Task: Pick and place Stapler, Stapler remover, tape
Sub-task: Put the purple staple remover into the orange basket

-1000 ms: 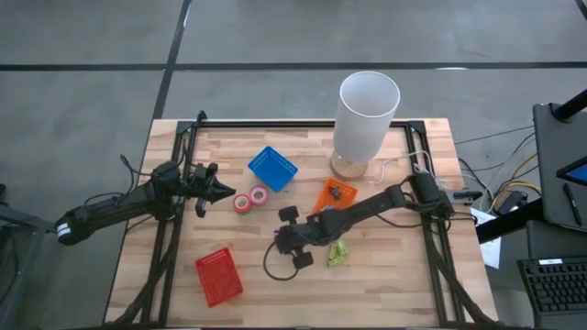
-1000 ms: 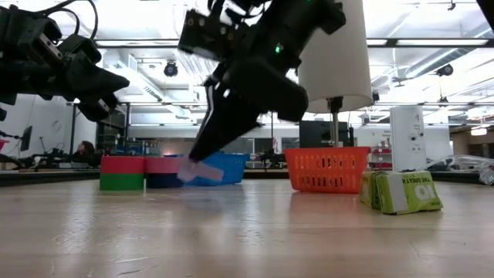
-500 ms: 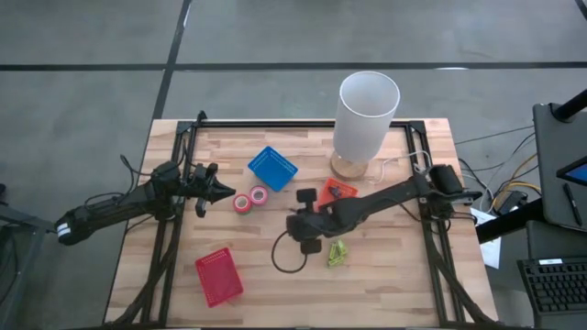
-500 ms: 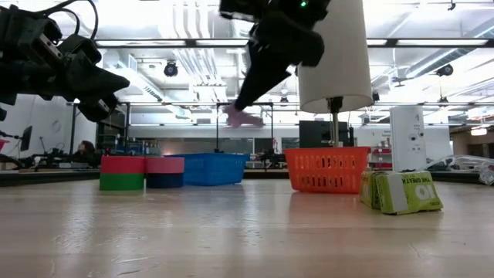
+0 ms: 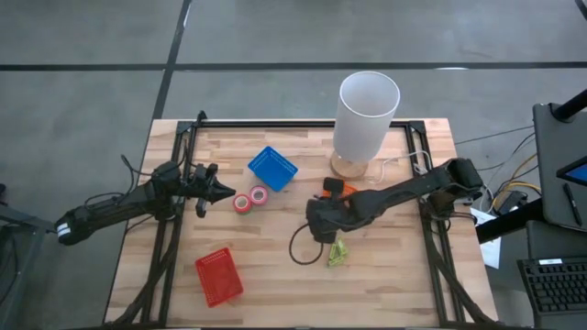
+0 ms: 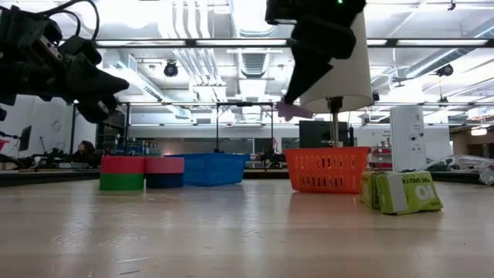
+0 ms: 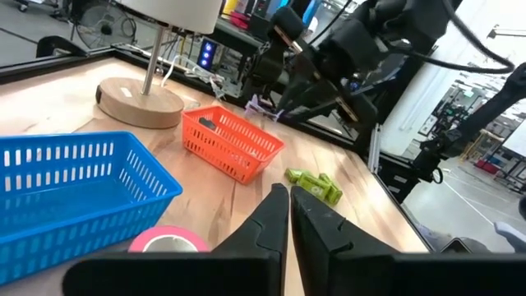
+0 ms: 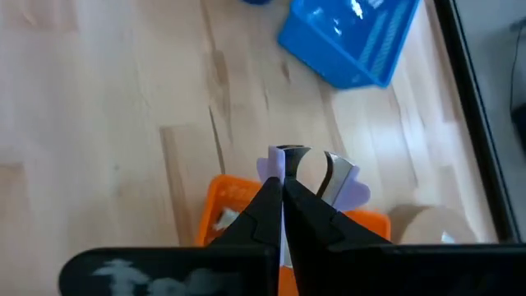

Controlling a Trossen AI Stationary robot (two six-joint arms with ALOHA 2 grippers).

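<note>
My right gripper (image 6: 297,96) hangs above the orange basket (image 6: 328,168), shut on a lilac staple remover (image 6: 289,113). In the right wrist view the remover (image 8: 311,171) shows its metal claws over the orange basket (image 8: 220,215). In the high view the right arm hides most of that basket (image 5: 336,188). A red-and-green tape roll (image 5: 242,203) and a pink tape roll (image 5: 260,195) lie flat on the table. My left gripper (image 5: 226,192) hovers just left of them, shut. A green stapler-like packet (image 5: 337,252) lies on the table near the basket. My right gripper pinches the staple remover by one lilac grip (image 8: 271,164) between its two fingers (image 8: 265,205). The fingers slant downward from the table's right side. The remover is lifted clear, high above the orange basket, with its claws sticking out past the fingertips.
A blue basket (image 5: 272,168) stands at the far middle and a red basket (image 5: 218,275) at the near left. A white-shaded lamp (image 5: 367,115) with a round wooden base stands close behind the orange basket. A black cable loop (image 5: 301,249) hangs under the right arm.
My right gripper has risen from table height near the middle and swung toward the far right, carrying the staple remover up to a place above the orange basket. The left arm has kept still.
</note>
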